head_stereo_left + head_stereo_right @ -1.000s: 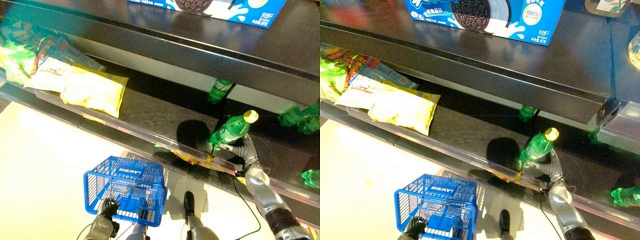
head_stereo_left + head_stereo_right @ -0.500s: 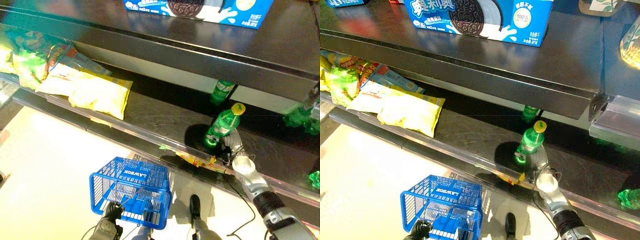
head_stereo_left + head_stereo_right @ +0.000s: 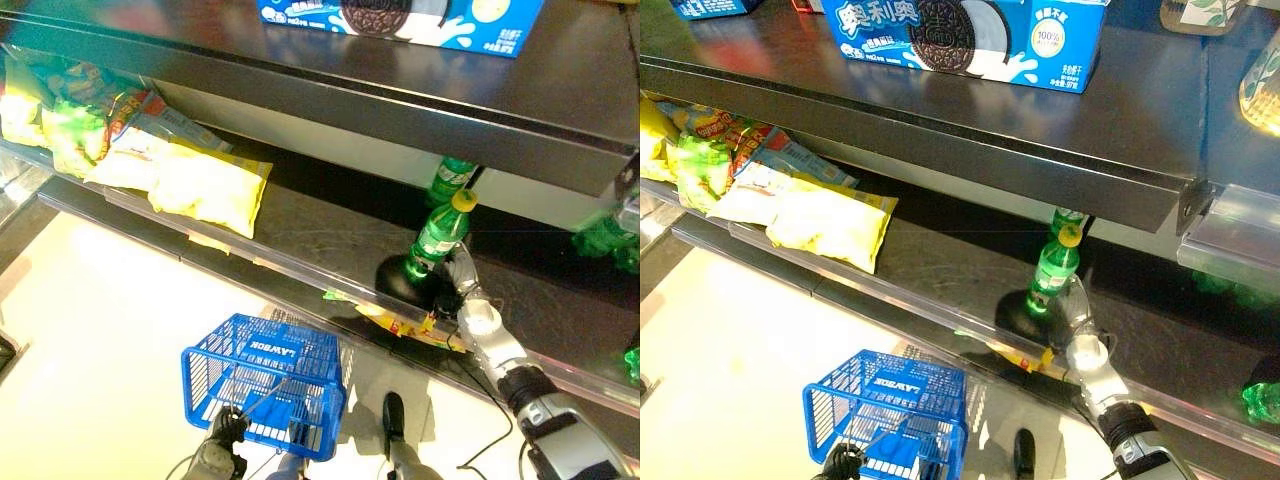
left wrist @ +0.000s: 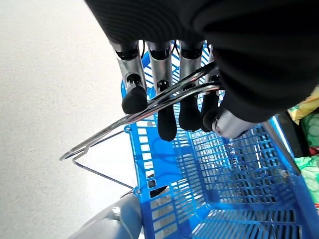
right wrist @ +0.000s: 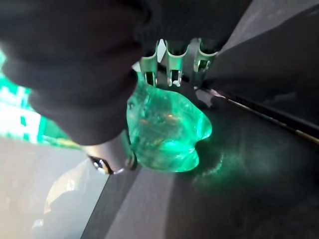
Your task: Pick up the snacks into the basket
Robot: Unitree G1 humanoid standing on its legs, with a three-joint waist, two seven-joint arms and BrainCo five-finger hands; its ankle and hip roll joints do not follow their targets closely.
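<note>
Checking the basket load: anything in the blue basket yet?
No: the left wrist view looks through the blue basket mesh onto bare bottom, while the left robot hand curls round its wire handle.

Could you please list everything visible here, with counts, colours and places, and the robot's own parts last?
Nearest bottle: one, green with yellow cap, lower shelf, between the right hand's closing fingers.
Other bottles: several, green, farther back and to the right on that shelf.
Snack bags: several, yellow and mixed colours, left part of the lower shelf.
Cookie box: one, blue, upper shelf.
Basket: one, blue, above the floor, carried by its wire handle.
Left hand: curled round the basket's handle.
Right hand: closing round the nearest bottle.
</note>
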